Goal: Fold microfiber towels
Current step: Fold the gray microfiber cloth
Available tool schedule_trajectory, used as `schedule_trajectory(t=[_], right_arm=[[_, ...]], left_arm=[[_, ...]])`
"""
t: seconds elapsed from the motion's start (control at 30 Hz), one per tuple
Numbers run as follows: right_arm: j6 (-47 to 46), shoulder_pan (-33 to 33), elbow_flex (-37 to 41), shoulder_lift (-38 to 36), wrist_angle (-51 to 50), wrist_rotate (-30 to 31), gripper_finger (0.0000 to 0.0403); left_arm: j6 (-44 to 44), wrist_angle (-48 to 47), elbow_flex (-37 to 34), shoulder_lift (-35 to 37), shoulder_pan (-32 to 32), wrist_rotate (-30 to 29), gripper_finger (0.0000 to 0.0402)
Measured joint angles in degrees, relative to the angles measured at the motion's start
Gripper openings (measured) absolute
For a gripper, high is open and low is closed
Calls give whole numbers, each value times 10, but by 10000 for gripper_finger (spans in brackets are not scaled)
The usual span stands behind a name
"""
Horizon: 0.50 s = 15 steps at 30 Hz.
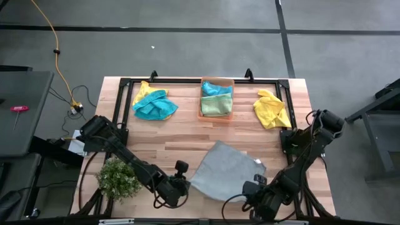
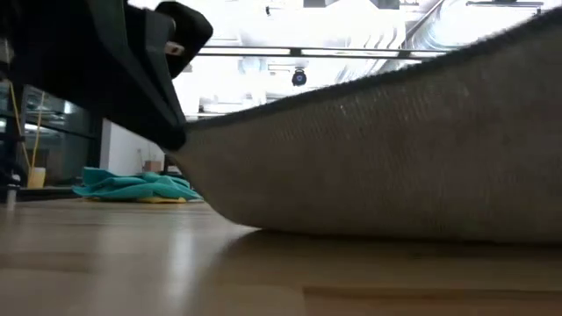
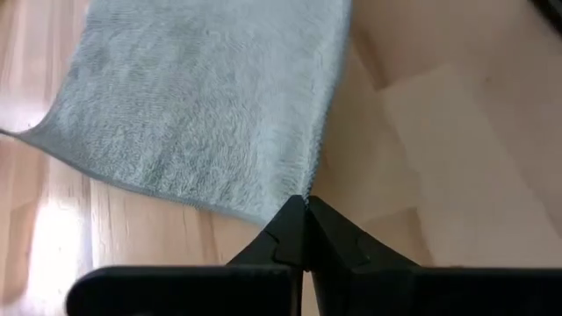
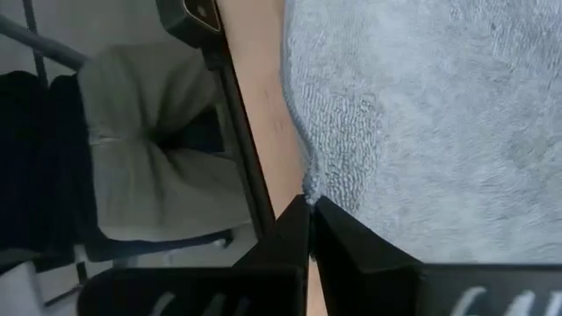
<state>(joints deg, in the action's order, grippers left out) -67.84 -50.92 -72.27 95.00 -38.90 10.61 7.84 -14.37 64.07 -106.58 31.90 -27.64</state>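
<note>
A grey microfiber towel [image 1: 226, 170] lies spread near the table's near edge, between my two grippers. My left gripper [image 1: 185, 185] is shut on its near left corner. My right gripper [image 1: 255, 187] is shut on its near right edge. In the low view the grey towel [image 2: 395, 158] rises at both sides and sags onto the table in the middle. A teal towel on a yellow one [image 1: 155, 104] lies far left. A yellow towel [image 1: 271, 110] lies far right. Teal and green towels [image 1: 217, 100] lie in the orange bin. My left gripper pinches the grey towel's corner [image 3: 297, 191] between its two fingers, only at their free ends. The fingers come low and slanting down from the table's left. The held corner [image 2: 189, 140] is lifted off the table, and the cloth sags from it down to the wood. My right gripper pinches the grey towel's hemmed edge [image 4: 307, 186] between its two fingers, at their tips. One layer or several, I cannot tell. The fingers come steeply down from the table's near right. The cloth spreads away from the fingers without sharp folds.
The orange bin [image 1: 201, 114] stands at the far middle. A small bushy green plant [image 1: 117, 178] stands at the near left, beside my left arm. Bare wood [image 1: 187, 134] lies between the grey towel and the far towels. A black frame [image 1: 187, 80] runs along the far edge.
</note>
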Motion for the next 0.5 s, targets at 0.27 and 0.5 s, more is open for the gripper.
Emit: schedule_trajectory(t=[0.27, 0.5], right_arm=[[-75, -9, 0, 14, -74, -7, 0], [-198, -38, 0, 14, -160, 1, 0]], left_arm=[[-2, 10, 0, 26, -31, 2, 0], [-51, 24, 0, 27, -117, 30, 0]])
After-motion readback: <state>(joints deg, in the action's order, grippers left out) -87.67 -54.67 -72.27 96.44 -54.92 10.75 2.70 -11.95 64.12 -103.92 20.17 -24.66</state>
